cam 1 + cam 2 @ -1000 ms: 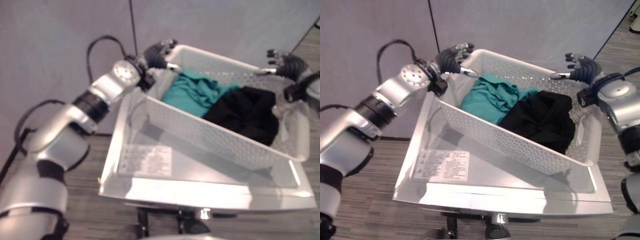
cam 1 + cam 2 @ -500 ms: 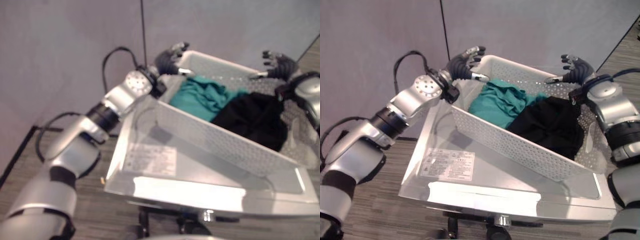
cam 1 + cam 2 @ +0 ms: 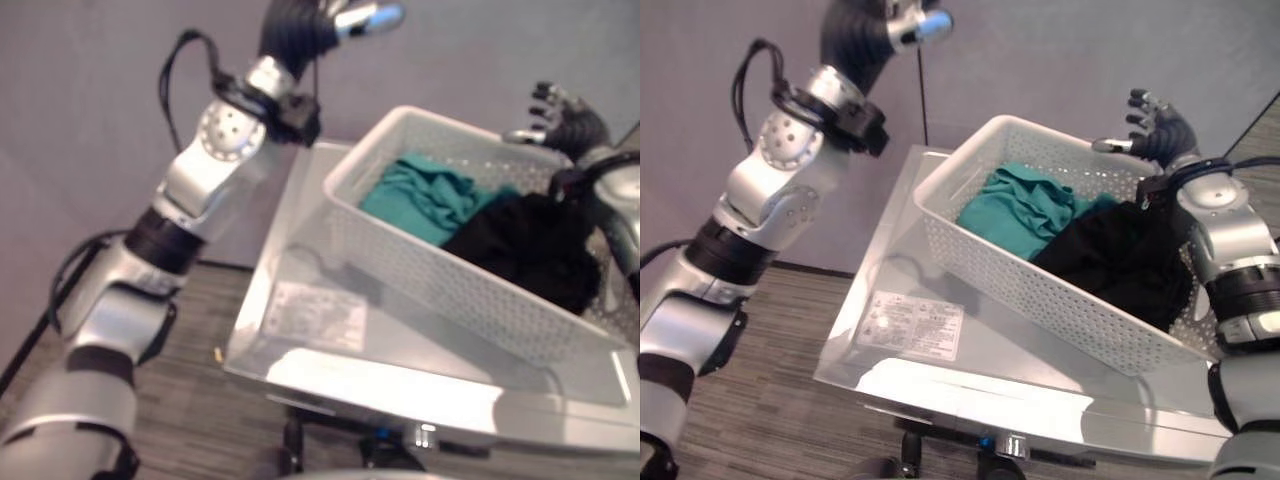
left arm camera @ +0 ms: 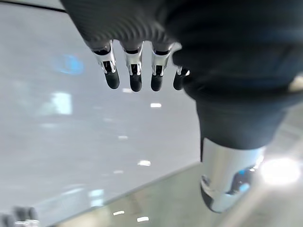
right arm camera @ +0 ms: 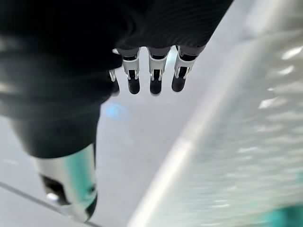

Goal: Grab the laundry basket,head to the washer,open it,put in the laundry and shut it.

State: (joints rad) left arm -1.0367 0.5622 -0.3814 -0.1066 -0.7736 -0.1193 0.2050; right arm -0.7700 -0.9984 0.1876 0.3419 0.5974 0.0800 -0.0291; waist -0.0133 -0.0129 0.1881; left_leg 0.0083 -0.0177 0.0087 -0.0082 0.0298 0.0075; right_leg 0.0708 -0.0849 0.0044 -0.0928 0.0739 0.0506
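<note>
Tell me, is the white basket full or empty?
Not empty. The white basket has clothes inside: a teal cloth and a black cloth beside it. They cover the bottom but stay below the rim.

Support: I see a glossy white washer top (image 3: 970, 385) over grey striped floor (image 3: 760, 400) | on it: white perforated laundry basket (image 3: 1040, 290), toward 2 o'clock | flat white label (image 3: 912, 325) at 8 o'clock of the basket.

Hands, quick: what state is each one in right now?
Left hand: open, raised clear of the laundry basket, holding nothing.
Right hand: open, fingers straight, at the basket's far rim, gripping nothing.
</note>
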